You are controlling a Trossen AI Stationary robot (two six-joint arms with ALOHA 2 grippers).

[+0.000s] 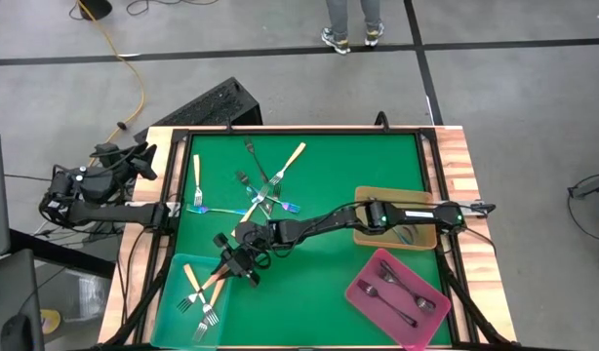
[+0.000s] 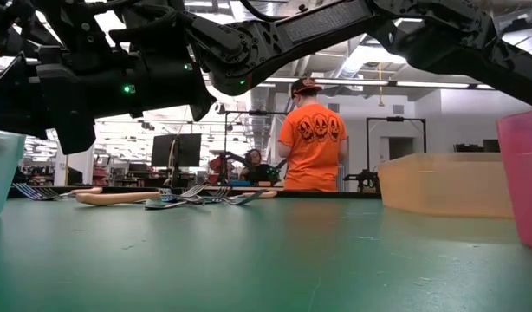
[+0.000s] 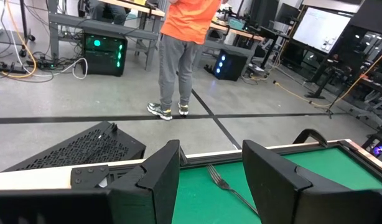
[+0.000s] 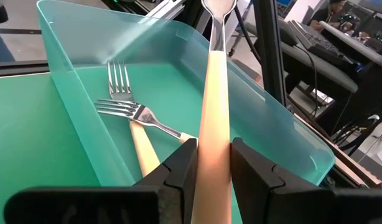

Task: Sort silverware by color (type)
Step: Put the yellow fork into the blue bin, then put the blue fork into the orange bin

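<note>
My right gripper point(image 1: 233, 263) reaches across the green mat to the teal tray point(image 1: 173, 268) at the near left and is shut on a cream-handled fork point(image 4: 213, 93). Two cream-handled forks point(image 4: 132, 118) lie in that tray. Loose cream, dark and rainbow forks point(image 1: 265, 190) lie crossed in a pile on the mat's far left part, and they also show in the low view point(image 2: 188, 198). My left gripper point(image 1: 134, 161) is open and waits beyond the table's left edge. A dark fork point(image 3: 225, 183) shows on the mat between its fingers. My right gripper pinches the fork's cream handle point(image 4: 213, 146) between its two fingers point(image 4: 178, 168). The fork runs along the fingers, its metal head point(image 4: 216, 9) pointing away from the gripper. It is lifted clear over the teal tray point(image 4: 178, 43), the fingers slanting down from the table's right.
A tan tray point(image 1: 368, 200) stands at the right under my right arm. A pink tray point(image 1: 363, 292) with dark forks point(image 1: 392, 288) stands at the near right. A person in an orange shirt point(image 2: 311, 139) stands beyond the far edge. Bare mat lies in the near middle.
</note>
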